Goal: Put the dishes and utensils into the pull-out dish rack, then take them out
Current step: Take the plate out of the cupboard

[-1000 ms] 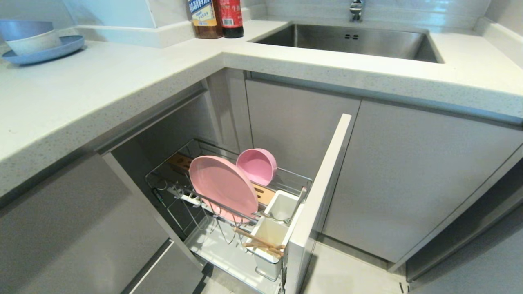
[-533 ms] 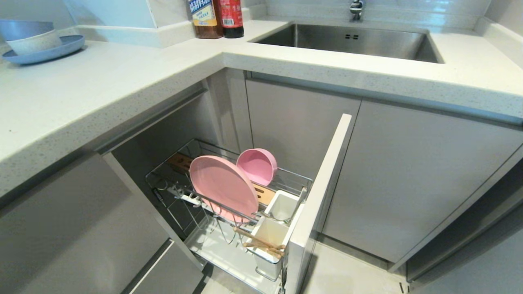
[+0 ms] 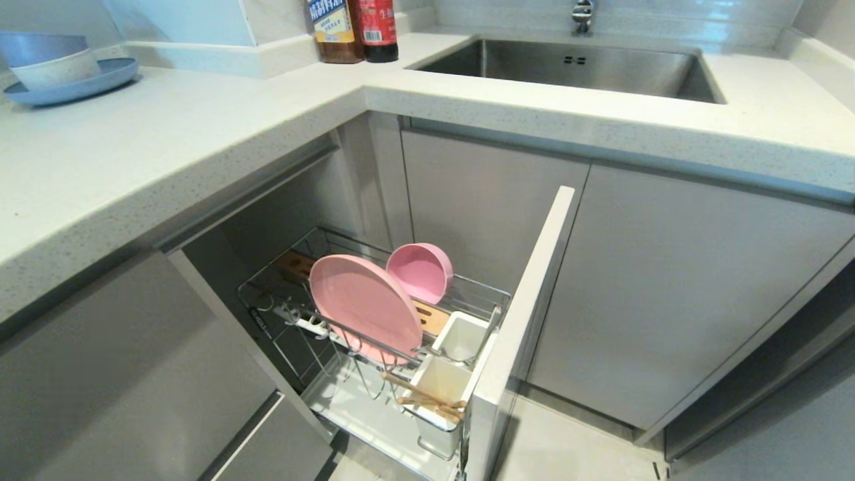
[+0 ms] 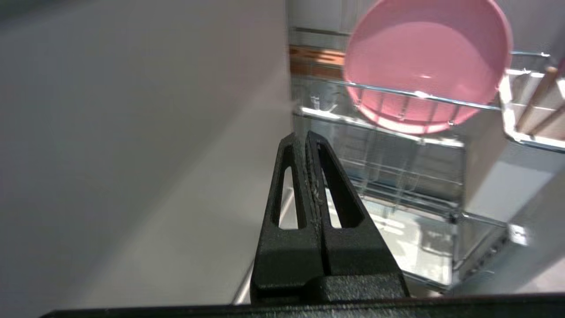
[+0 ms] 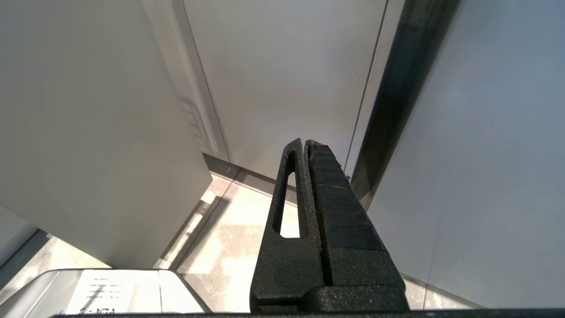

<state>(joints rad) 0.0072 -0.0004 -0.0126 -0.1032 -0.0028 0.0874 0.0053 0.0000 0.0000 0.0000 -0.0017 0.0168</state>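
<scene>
We see the countertop (image 3: pixel 167 147) with the sink (image 3: pixel 574 67) set in it; below, the dish rack (image 3: pixel 374 334) stands pulled out of the cabinet. In it the pink plate (image 3: pixel 364 307) stands on edge, the pink bowl (image 3: pixel 421 270) just behind it, also on its side. The chopsticks (image 3: pixel 427 397) lie across the nearest white cup (image 3: pixel 441 387). We cannot make out the fork. Our left gripper (image 4: pixel 309 137) hangs low beside the rack, fingers pressed together and empty. Our right gripper (image 5: pixel 305 142), likewise closed on nothing, faces a cabinet front.
</scene>
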